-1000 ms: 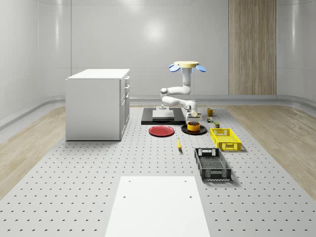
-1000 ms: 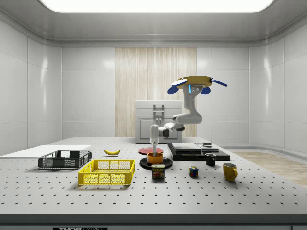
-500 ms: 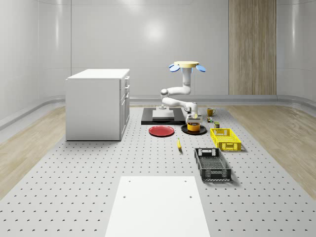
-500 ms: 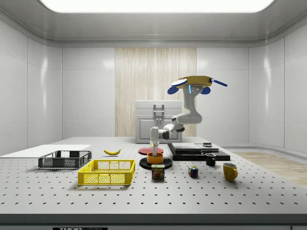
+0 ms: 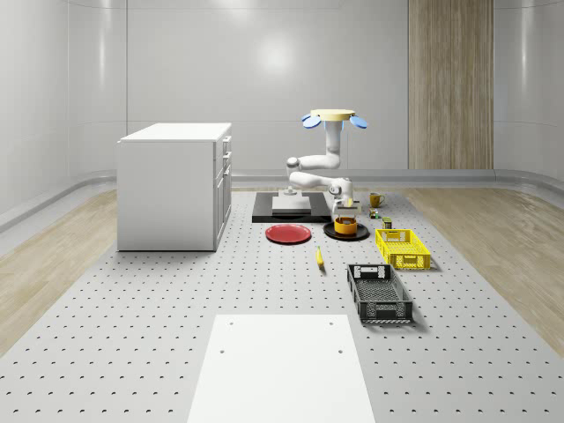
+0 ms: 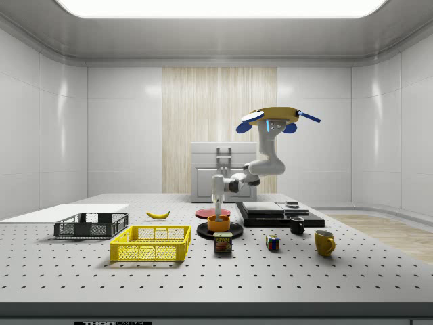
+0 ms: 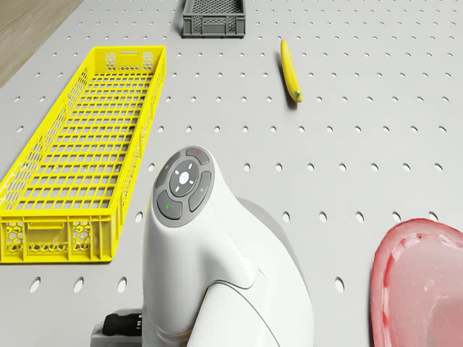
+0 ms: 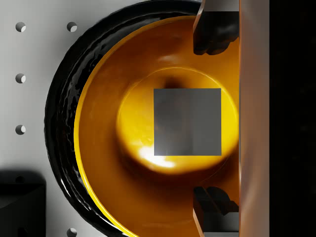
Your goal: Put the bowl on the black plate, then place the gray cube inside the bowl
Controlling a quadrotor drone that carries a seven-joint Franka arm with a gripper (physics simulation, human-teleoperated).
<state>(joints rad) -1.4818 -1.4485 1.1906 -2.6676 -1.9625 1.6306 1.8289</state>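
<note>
On the perforated table [image 5: 132, 335], going from the whole-scene view's left to its right, a white cabinet [image 5: 174, 185] comes first, then a red plate [image 5: 288, 233] and a banana [image 5: 319, 256]. Just right of the red plate sits the black plate [image 5: 330, 232], carrying the bowl [image 5: 346, 226]. Beyond them lie a black crate [image 5: 379, 293] and a yellow crate [image 5: 402, 248], with a yellow mug [image 5: 375, 200] farther back.

The drone [image 5: 331, 117] hovers above the table's far end, over a dark slab [image 5: 264, 211], and its arm bends down so that the gripper [image 6: 218, 209] hangs directly above the bowl [image 6: 218, 223]. Seen from the wrist, the cube [image 8: 187, 122] lies flat on the bowl's [image 8: 103, 148] bottom, inside the rim, with the black plate [image 8: 57, 123] ringing the bowl. The fingertips [image 8: 213, 32] stand apart on two opposite sides of the cube, touching nothing: the gripper [image 8: 212, 118] is released and grasps nothing.

In the side view a can [image 6: 223, 243] stands just in front of the black plate [image 6: 205, 231].
</note>
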